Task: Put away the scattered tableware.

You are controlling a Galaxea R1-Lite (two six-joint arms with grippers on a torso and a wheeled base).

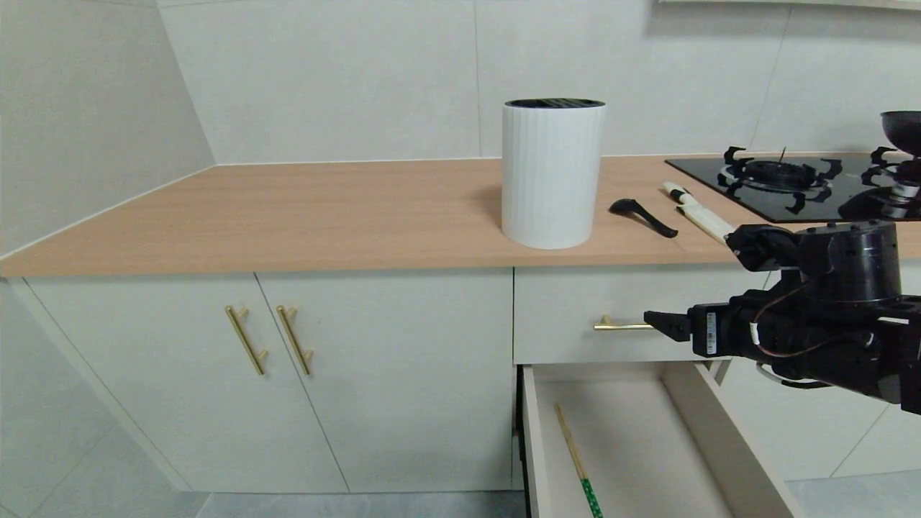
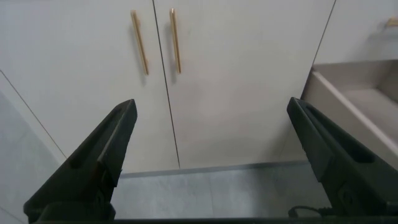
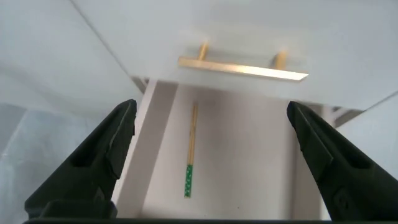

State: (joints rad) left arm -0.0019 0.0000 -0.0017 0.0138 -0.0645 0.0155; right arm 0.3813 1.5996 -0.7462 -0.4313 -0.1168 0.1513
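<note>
1. Chopsticks [image 1: 575, 460] lie in the open drawer [image 1: 712, 432], low on the right, under the counter [image 1: 288, 216].
2. Black spoon [image 1: 642, 214] and pale utensil [image 1: 696, 213] rest on the counter, right of the white holder [image 1: 552, 173].
3. My right gripper [image 3: 210, 111] hovers above the drawer, jaws apart.
4. My left gripper [image 2: 210, 106], jaws apart, faces the cabinet doors [image 2: 236, 81].

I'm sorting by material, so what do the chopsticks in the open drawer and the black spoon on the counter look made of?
Chopsticks: likely bamboo or wood, pale tan matte shafts with a green patterned end.
Black spoon: probably plastic, black with a dull sheen, though silicone can't be ruled out.
</note>
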